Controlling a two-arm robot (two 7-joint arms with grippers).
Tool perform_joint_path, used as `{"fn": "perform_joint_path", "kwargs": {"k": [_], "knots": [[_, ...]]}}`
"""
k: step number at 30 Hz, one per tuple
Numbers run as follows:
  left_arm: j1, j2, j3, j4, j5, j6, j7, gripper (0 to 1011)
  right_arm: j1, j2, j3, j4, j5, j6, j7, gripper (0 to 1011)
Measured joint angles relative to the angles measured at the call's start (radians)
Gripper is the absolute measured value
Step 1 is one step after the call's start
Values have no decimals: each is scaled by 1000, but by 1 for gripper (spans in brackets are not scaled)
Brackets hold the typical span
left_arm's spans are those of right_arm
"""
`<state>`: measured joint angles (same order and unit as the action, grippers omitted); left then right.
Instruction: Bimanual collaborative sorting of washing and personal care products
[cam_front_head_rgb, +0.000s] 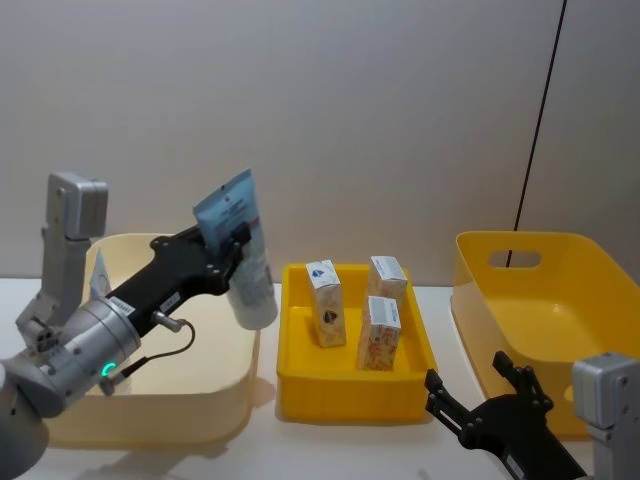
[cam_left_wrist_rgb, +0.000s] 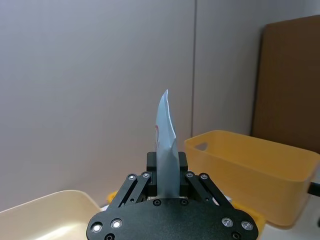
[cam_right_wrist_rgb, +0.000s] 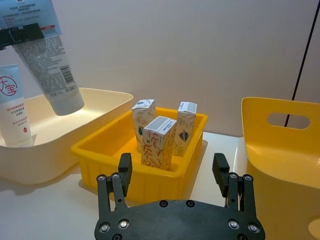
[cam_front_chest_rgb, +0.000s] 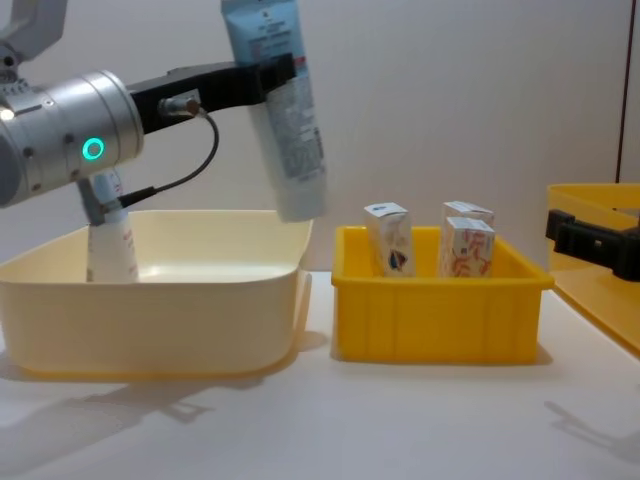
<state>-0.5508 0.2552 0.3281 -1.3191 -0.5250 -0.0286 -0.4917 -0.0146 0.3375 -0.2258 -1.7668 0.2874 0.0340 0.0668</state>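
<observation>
My left gripper (cam_front_head_rgb: 240, 240) is shut on a pale-blue squeeze tube (cam_front_head_rgb: 247, 275) near its crimped end. The tube hangs cap-down at the right rim of the cream bin (cam_front_head_rgb: 150, 420); the chest view shows the tube's cap end at about the height of that rim. A second tube (cam_front_chest_rgb: 110, 245) stands upright at the bin's left side. Three small white cartons (cam_front_head_rgb: 325, 302) (cam_front_head_rgb: 386, 277) (cam_front_head_rgb: 380, 333) stand in the small yellow bin (cam_front_head_rgb: 345, 395). My right gripper (cam_front_head_rgb: 478, 385) is open and holds nothing, low, in front of the gap between the small yellow bin and the large yellow bin (cam_front_head_rgb: 560, 330).
The three bins stand side by side on a white table (cam_front_chest_rgb: 400, 420) against a plain wall. A dark seam (cam_front_head_rgb: 535, 130) runs down the wall behind the large yellow bin. Bare table lies in front of the bins.
</observation>
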Motion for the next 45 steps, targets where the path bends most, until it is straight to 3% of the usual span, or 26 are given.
{"fn": "perform_joint_path", "kwargs": {"k": [14,28,36,45], "knots": [[-37,-14,63,13,-62,41,-138,217,0,0,0,0,0,0,0,1001],[-65,-24,112,36,-64,44,-187,217,0,0,0,0,0,0,2,1001],[-71,-27,125,42,-64,43,-198,217,3,15,3,-4,19,7,46,1001],[-75,-28,131,45,-64,43,-203,218,37,43,-7,3,47,28,137,1001]]}}
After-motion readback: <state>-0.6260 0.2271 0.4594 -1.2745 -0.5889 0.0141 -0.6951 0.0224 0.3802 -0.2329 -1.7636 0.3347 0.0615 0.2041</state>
